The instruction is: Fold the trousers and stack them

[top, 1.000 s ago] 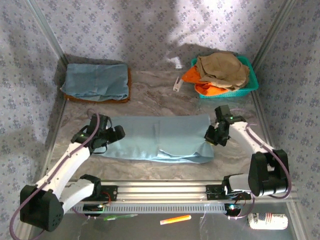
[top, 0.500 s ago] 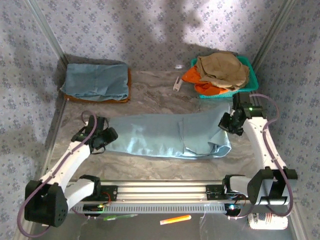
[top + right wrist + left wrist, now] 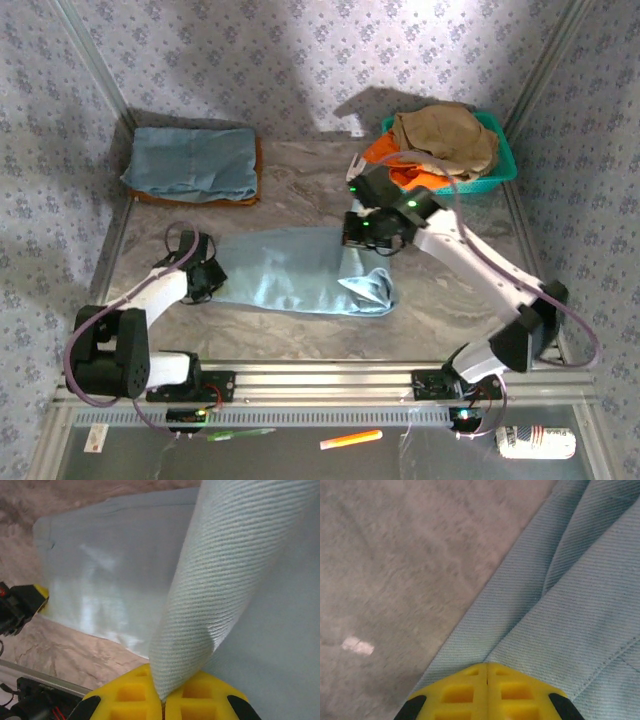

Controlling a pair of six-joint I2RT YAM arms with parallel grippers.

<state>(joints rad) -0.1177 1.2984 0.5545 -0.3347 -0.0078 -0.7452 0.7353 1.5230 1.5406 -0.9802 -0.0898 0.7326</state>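
The pale grey-blue trousers [image 3: 285, 270] lie across the middle of the table. Their right end is lifted and doubled back, and a loop of it [image 3: 372, 288] hangs to the table. My right gripper [image 3: 365, 240] hovers above the trousers' middle, shut on that lifted end. In the right wrist view the cloth strip [image 3: 225, 555] runs out from between the yellow fingers [image 3: 135, 692] of the right gripper [image 3: 161, 692], over the flat part of the trousers [image 3: 115, 555]. My left gripper [image 3: 207, 280] is low at the left end, shut on the hem there [image 3: 486, 666]; the trousers [image 3: 570, 605] spread ahead of it.
A folded blue garment [image 3: 192, 163] lies on a brown one at the back left. At the back right a teal basket [image 3: 503, 165] holds a tan garment [image 3: 445, 135] and an orange one [image 3: 385, 150]. A small white object [image 3: 354, 168] lies beside the basket. Patterned walls close three sides.
My right gripper has lifted the trousers' right end and carried it left to above the middle, doubling the cloth. The left gripper has come down and closed on the left end.
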